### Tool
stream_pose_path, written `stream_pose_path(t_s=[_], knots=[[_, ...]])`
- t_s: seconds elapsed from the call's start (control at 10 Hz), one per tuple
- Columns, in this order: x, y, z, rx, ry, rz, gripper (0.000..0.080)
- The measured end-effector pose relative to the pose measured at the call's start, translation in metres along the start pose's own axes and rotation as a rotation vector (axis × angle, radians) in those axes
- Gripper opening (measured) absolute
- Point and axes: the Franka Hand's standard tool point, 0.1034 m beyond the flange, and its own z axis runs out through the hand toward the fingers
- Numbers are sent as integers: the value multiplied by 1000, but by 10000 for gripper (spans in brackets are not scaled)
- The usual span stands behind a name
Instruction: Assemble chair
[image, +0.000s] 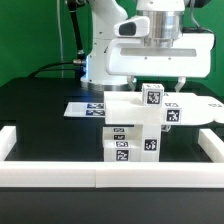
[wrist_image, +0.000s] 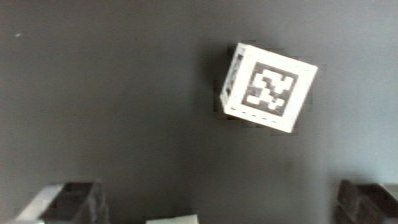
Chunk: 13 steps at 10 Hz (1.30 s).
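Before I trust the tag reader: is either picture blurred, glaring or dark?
Exterior view: evenly lit and fairly sharp; the chair tags read clearly, and the white arm is bright without washing out. Wrist view: dim and soft; the tagged block is legible but fuzzy, and the fingers are out of focus.
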Motion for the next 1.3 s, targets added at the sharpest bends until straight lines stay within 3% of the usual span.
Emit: stream_pose_path(t_s=[0.6,1.0,1.3], knots=[[0,0,2,0,-2,18,648],[-6,-9,5,-8,-38,233,648],[-6,-9,7,-6,-41,242,648]])
